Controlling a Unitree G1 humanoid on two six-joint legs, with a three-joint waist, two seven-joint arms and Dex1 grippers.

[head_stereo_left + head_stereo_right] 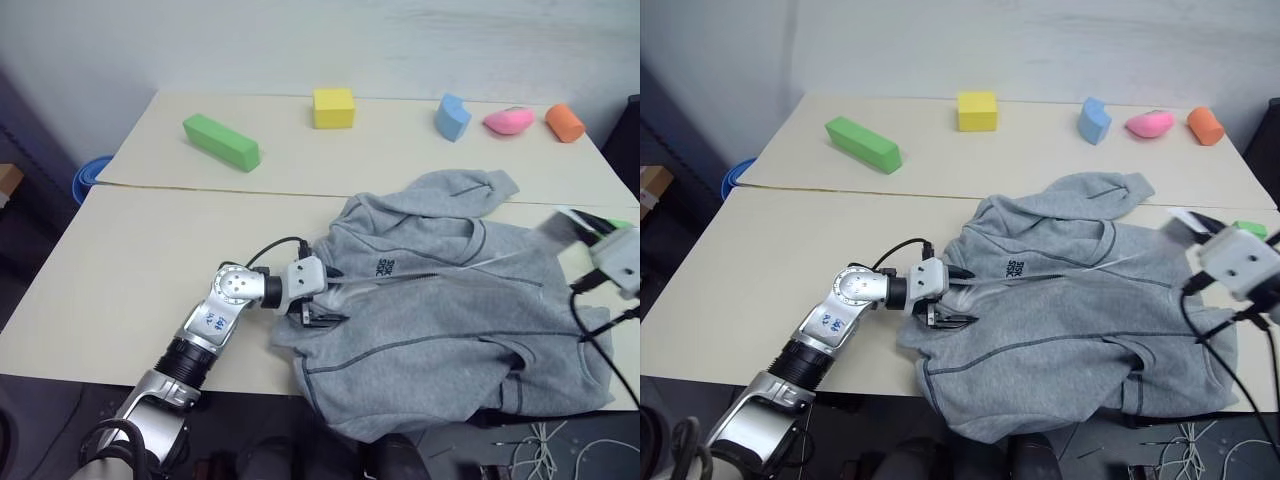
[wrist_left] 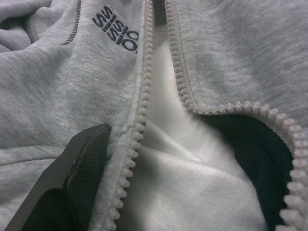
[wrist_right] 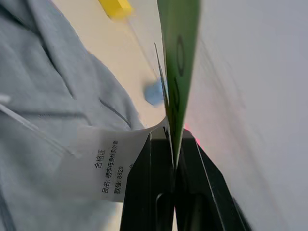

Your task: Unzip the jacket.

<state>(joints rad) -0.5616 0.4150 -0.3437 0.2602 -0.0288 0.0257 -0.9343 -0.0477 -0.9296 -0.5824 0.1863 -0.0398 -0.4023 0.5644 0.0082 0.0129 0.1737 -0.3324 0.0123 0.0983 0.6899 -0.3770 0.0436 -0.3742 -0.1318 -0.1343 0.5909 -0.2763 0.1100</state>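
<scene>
Evidently, the large light grey fleece jacket (image 1: 450, 300) lies on the table's near right, zip parted. The left gripper (image 1: 945, 305), 2 fingers wide open, rests at the zip, while the right gripper (image 3: 174, 159) pinches the green-and-white hang tags (image 3: 175, 72), probably for tension.

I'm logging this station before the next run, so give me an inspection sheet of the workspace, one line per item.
Surface: two beige tables pushed together.
Job's things: grey jacket spread near the front edge, zipper parted by the chest print.
Clutter: green block, yellow block, blue piece, pink piece, orange piece along the far side.
End effectors: left end effector open, on the jacket at the zipper; right end effector shut on the hang tags.
Cables: black cables at the right arm; more on the floor.
Surroundings: pale wall, blue bin.
</scene>
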